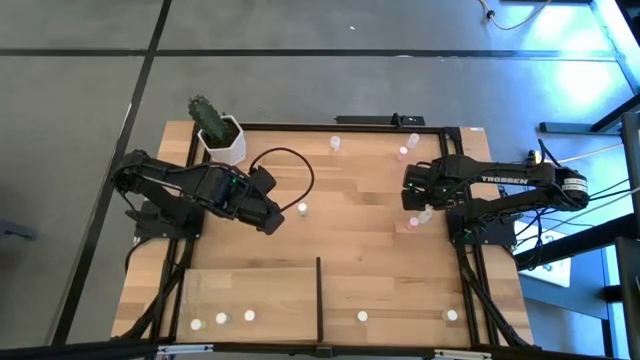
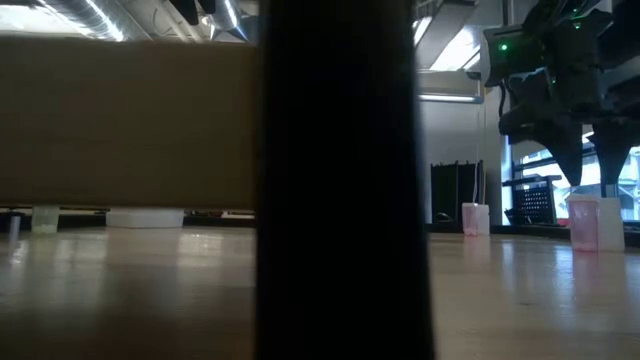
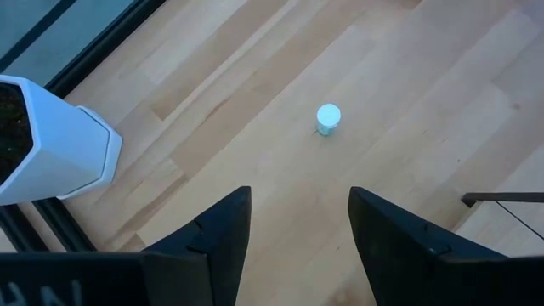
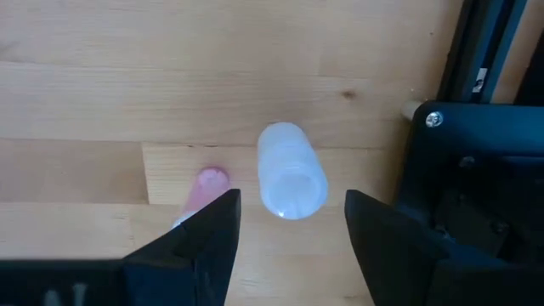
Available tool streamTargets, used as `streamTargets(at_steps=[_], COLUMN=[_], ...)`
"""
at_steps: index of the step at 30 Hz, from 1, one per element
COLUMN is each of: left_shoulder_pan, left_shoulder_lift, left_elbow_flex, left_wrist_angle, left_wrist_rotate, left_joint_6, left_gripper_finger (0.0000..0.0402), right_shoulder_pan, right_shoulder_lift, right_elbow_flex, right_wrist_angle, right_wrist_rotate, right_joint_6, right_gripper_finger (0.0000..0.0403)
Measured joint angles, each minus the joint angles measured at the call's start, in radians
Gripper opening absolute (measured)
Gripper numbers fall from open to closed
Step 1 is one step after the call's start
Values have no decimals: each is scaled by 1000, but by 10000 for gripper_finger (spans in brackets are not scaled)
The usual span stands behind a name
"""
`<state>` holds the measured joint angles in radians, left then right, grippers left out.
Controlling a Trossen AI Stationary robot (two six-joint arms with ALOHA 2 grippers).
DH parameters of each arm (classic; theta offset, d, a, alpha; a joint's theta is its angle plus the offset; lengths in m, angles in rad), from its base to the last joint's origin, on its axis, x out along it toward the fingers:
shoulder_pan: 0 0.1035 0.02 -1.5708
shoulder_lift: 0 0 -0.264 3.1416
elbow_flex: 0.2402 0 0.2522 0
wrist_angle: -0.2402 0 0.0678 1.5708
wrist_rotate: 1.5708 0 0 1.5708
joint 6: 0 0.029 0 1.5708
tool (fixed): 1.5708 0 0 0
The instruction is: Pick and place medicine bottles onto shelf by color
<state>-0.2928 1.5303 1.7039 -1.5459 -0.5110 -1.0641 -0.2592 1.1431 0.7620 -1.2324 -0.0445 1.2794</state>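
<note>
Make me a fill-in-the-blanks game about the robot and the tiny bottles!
1. The cactus stands in a ____ pot.
2. The left tool points at one bottle with a ____ cap.
3. Below the right tool a clear bottle stands ____.
4. A black divider splits the ____ in two.

Missing words: white; white; upright; table

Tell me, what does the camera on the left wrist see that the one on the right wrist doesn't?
Only the left wrist view shows the white hexagonal pot and one small upright bottle with a pale green tint, standing well ahead of the open left hand. Only the right wrist view shows a clear bottle standing upright and a pink bottle beside it, just ahead of the open right hand. Both show dark fingers spread apart, holding nothing, over the wooden tabletop.
</note>
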Motion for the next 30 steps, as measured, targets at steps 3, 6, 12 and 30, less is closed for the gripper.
streamTargets(at_steps=[3, 6, 12, 30], left_shoulder_pan=[0, 0, 0, -5], left_shoulder_lift=[0, 0, 0, 0], left_elbow_flex=[0, 0, 0, 0], left_wrist_angle=[0, 0, 0, 0], left_wrist_rotate=[0, 0, 0, 0], left_joint_6=[0, 0, 2, 28], left_gripper_finger=[192, 192, 192, 192], right_shoulder_pan=[0, 0, 0, 0], right_shoulder_lift=[0, 5, 45, 127], right_elbow_flex=[0, 0, 0, 0], right_wrist_angle=[0, 0, 0, 14], right_wrist_rotate=[-1, -1, 1, 0], right_joint_6=[1, 2, -2, 1], right_gripper_finger=[214, 214, 214, 214])
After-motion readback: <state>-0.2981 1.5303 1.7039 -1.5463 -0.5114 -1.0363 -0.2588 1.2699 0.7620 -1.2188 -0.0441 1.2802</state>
